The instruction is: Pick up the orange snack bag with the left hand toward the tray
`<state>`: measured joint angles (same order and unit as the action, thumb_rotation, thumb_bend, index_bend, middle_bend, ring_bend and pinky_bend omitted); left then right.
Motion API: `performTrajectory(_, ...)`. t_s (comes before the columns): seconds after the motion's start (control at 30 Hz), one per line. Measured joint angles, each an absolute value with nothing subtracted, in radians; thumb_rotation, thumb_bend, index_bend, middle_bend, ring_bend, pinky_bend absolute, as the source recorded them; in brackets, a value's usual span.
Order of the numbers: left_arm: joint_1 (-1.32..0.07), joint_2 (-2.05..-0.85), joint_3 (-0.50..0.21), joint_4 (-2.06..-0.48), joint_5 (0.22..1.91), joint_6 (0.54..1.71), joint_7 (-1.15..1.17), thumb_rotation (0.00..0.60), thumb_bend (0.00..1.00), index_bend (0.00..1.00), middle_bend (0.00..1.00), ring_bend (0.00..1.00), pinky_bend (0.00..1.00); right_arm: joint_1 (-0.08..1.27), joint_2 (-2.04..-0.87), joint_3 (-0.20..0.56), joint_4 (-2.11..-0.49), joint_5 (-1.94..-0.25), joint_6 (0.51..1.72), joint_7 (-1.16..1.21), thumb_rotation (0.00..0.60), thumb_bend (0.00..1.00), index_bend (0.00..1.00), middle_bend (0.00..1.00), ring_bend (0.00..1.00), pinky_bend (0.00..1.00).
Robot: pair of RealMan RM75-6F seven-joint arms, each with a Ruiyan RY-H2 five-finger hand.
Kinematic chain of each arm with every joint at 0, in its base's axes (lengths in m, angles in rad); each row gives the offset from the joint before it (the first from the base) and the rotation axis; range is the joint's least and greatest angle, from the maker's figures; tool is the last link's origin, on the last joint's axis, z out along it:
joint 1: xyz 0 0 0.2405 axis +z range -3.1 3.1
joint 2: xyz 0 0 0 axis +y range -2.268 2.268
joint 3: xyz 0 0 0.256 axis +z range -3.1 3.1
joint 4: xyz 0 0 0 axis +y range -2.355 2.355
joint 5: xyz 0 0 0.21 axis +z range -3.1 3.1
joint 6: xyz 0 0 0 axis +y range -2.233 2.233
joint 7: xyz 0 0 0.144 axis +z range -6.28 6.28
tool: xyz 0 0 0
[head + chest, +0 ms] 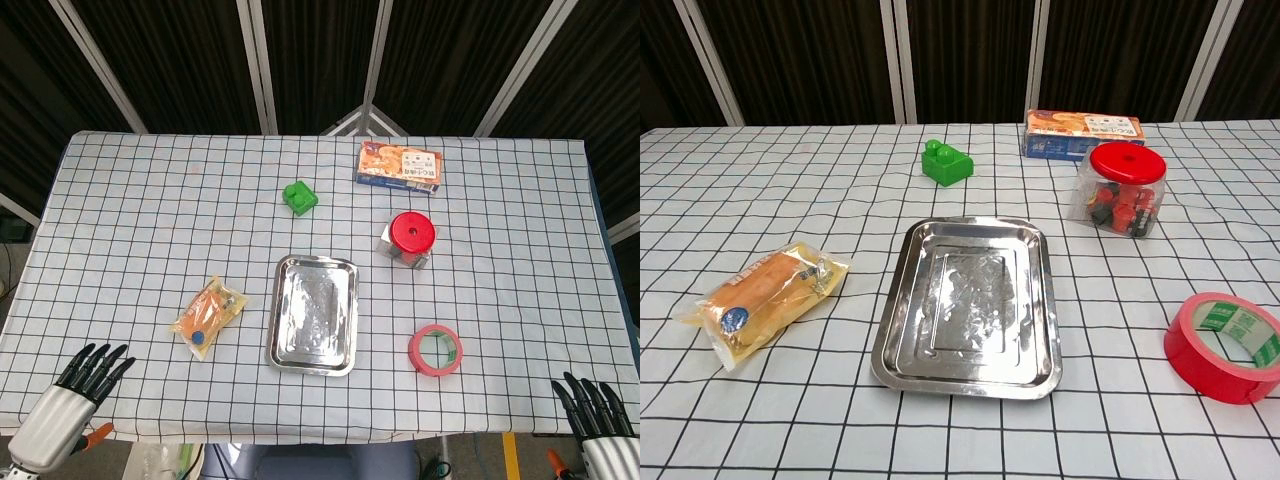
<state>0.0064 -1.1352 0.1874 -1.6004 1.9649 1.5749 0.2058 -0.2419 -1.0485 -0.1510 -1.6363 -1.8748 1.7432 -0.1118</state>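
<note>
Item: orange snack bag [208,318], lying flat on the checked tablecloth [140,200], just left of the metal tray [313,313] and apart from it; long axis slanted, blue round mark at its near end. Untouched.

Item: tray, centre of the table, shiny, nothing in it.

Item: left hand [78,390], at the near left edge of the table, fingers straight and spread, holding nothing; near the bag but not touching it. Seen in the head view only.

Item: right hand [597,408], at the near right edge, fingers apart, holding nothing; well away from the bag.

Other stock: green toy block [300,196] beyond the tray; printed box [399,165] at the far side; clear jar with red lid [410,238] right of the tray; roll of red tape [435,350] at the near right.

Step in hand: by appearance, the very start; the reach is not yet made.

Next move calls for: the left hand to travel forward and rightward over the bag, come down with fingers either side of its narrow width, and close gently, since the soft, slippery wrapper may slide or crumple
</note>
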Motion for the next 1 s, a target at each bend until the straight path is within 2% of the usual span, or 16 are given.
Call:
performTrajectory(0.23,-0.041,-1.183,0.152,-1.590,1.942,1.498,0.229,0.600,0.02,0.00,0.00,0.00,0.04,-0.226,-1.037,-0.142,-1.650,-1.840,1.715,-0.092,0.600,0.30,0.00,0.00,0.00,0.00)
performTrajectory(0.4,-0.092,-1.241,0.097,-1.586,1.902,1.409,0.325,0.600,0.00,0.00,0.00,0.00,0.00,-0.202,-1.029,-0.125,-1.662,-1.779,1.663,-0.075,0.600,0.30,0.00,0.00,0.00,0.00)
performTrajectory(0.57,-0.158,-1.302,0.031,-1.602,1.800,1.253,0.488,0.600,0.00,0.00,0.00,0.00,0.00,-0.172,-1.014,-0.101,-1.677,-1.703,1.604,-0.051,0.600,0.30,0.00,0.00,0.00,0.00)
performTrajectory(0.77,-0.253,-1.384,-0.038,-1.606,1.658,1.089,0.594,0.600,0.00,0.00,0.00,0.00,0.00,-0.163,-1.002,-0.081,-1.688,-1.652,1.592,-0.030,0.600,0.30,0.00,0.00,0.00,0.00)
performTrajectory(1.0,-0.322,-1.471,-0.089,-1.580,1.564,1.039,0.643,0.600,0.00,0.00,0.00,0.00,0.00,-0.157,-0.998,-0.068,-1.695,-1.611,1.575,-0.029,0.600,0.30,0.00,0.00,0.00,0.00)
